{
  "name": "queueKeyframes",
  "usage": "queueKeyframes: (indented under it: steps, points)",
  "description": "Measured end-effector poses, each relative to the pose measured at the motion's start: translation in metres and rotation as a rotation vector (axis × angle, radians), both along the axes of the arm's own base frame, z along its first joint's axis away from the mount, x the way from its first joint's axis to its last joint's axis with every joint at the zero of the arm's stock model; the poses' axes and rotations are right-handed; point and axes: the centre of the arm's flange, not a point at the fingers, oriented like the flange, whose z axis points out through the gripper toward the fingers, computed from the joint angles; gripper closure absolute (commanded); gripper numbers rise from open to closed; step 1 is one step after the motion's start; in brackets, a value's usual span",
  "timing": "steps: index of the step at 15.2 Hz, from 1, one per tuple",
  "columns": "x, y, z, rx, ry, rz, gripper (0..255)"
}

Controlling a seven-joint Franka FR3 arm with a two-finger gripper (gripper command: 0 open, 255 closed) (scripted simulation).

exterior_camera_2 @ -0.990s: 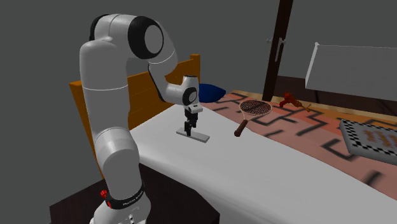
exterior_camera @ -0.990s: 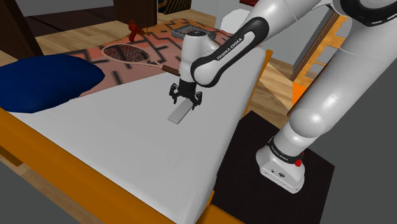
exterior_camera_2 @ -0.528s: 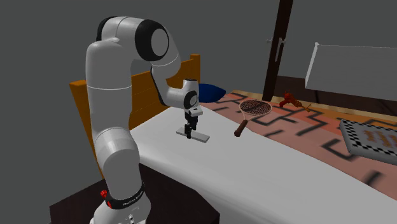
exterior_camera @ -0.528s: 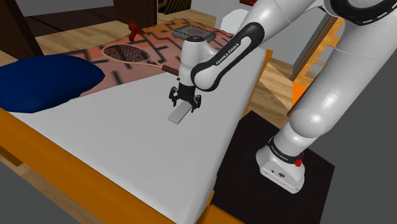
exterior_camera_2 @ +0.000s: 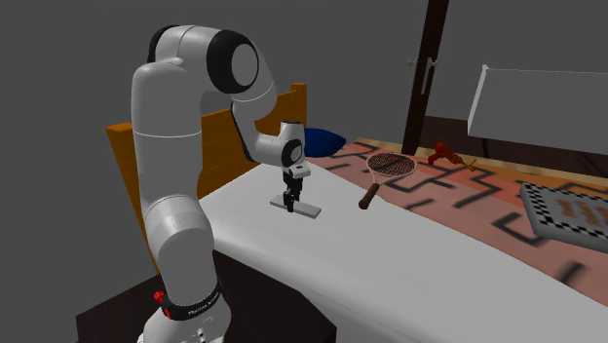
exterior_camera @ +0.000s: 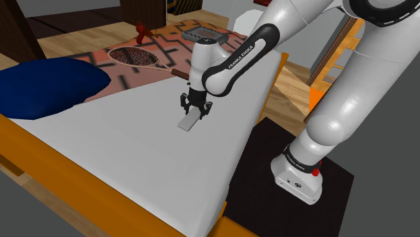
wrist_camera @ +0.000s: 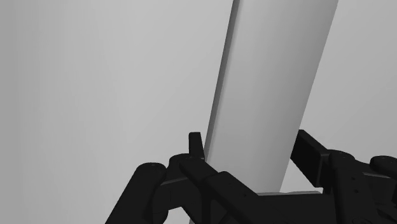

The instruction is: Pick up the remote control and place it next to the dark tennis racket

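We see a wide bed [exterior_camera: 121, 148] with a white sheet and an orange wooden frame. The white Franka arm [exterior_camera: 350, 101] bends down over it from its stand at the shoulder view's lower right. A dark blue pillow [exterior_camera: 47, 84] sits at that view's left. A reddish zigzag-patterned blanket [exterior_camera: 168, 44] covers the far part of the mattress. On it lies the dark tennis racket [exterior_camera: 138, 57], with its brown handle pointing toward the white sheet. The remote control [exterior_camera: 190, 121], drawn as a plain grey slab, lies flat on the sheet, nearer than the racket and apart from it. The black end effector [exterior_camera: 195, 111] stands upright over the remote's far end. In the wrist view its fingers [wrist_camera: 194, 143] pinch the slab across its width.
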Motion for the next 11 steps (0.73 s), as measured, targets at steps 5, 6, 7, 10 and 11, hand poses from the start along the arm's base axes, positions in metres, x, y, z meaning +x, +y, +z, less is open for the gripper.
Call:
queueKeyframes:
  steps: [5, 6, 7, 10, 11]
  points:
    - [0.000, 0.000, 0.000, 0.000, 0.000, 0.000, 255]
    - [0.000, 0.000, 0.002, 0.000, 0.000, 0.000, 255]
    - [0.000, -0.001, 0.006, 0.000, 0.000, 0.000, 255]
    - [0.001, 0.000, 0.021, 0.000, 0.000, 0.000, 255]
    - [0.000, 0.000, 0.026, 0.000, 0.000, 0.000, 255]
